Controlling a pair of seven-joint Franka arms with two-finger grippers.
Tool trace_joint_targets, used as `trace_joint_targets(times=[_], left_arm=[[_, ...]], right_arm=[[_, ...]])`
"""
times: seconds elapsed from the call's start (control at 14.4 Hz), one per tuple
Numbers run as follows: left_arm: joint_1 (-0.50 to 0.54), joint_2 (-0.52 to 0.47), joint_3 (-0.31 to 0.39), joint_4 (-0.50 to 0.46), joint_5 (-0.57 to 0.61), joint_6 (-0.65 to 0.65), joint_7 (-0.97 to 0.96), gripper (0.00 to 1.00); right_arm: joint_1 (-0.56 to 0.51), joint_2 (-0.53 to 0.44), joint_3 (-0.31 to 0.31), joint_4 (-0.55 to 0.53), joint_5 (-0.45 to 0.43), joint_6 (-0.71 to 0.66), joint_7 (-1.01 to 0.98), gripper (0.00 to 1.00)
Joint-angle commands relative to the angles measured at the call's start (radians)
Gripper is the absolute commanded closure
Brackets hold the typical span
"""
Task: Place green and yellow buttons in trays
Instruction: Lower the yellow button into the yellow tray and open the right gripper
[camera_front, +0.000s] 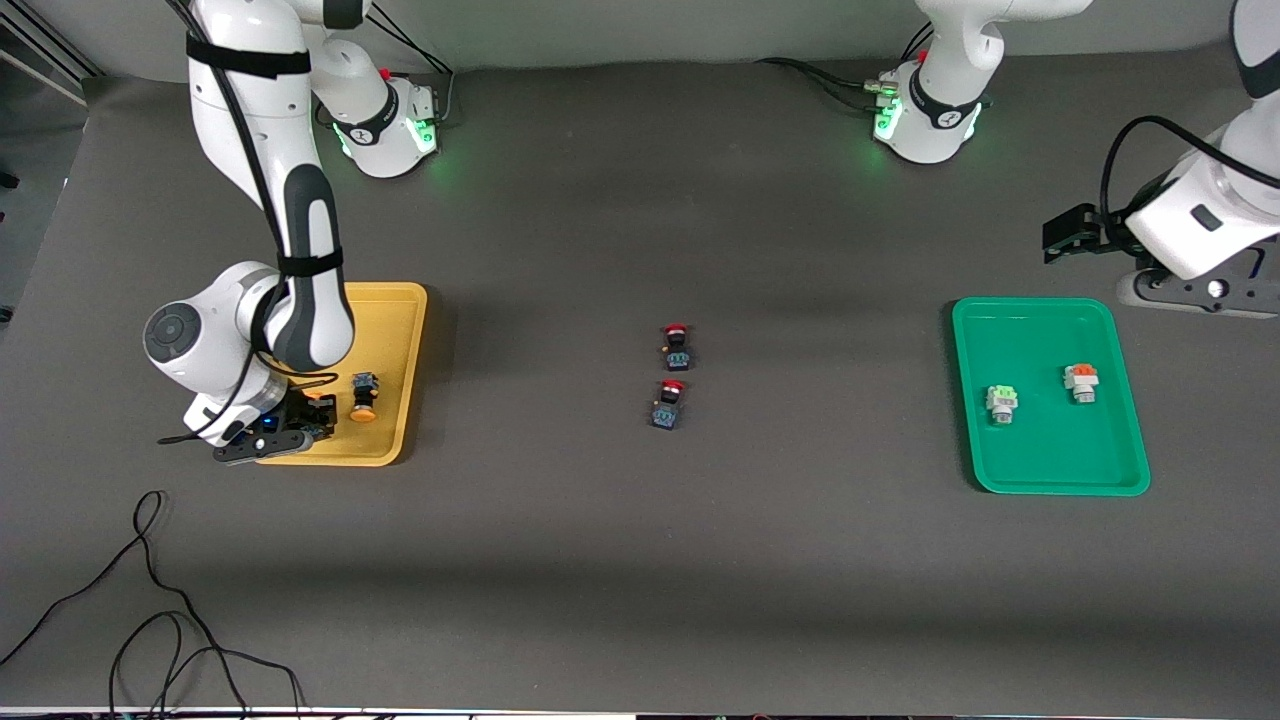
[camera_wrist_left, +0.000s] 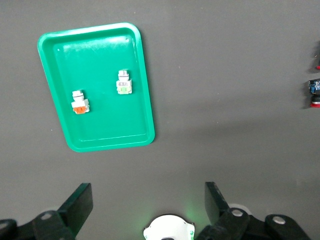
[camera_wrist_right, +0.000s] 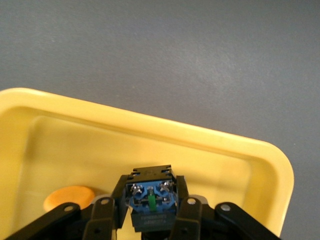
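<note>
We seem to be in a robotics lab: a dark mat-covered table (camera_front: 640, 560), bolted arm bases (camera_front: 390, 125), loose cables (camera_front: 150, 600).

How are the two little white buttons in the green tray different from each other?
1. The light-green-block button carries a pale green block; the orange-block button carries an orange one.
2. The light-green-block button lies nearer the front camera and nearer the right arm's end of the table; the orange-block button lies farther from that camera, nearer the left arm's end.

Both have white-grey bodies, look alike in size, and lie apart in the green tray.
</note>
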Motion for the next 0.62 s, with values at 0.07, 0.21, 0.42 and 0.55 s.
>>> trace_joint_targets(times=[0.07,0.21,0.42,0.55], left_arm=[[-0.020,0.029,0.032,0.061,-0.009,0.001,-0.010,0.00],[-0.012,0.022,0.032,0.058,-0.023,0.003,-0.010,0.00],[-0.014,0.000,0.032,0.026,-0.023,0.010,-0.010,0.00],[-0.014,-0.007,0.032,0.010,-0.023,0.015,-0.010,0.00]], right_arm=[[0.001,0.016,-0.006,0.004,0.056,0.008,-0.052,1.00],[0.003,0.014,-0.006,0.007,0.054,0.004,-0.051,0.02],[0.012,-0.034,-0.017,0.008,0.056,-0.037,-0.028,0.00],[0.043,-0.093,-0.076,0.016,0.041,-0.137,0.019,0.00]])
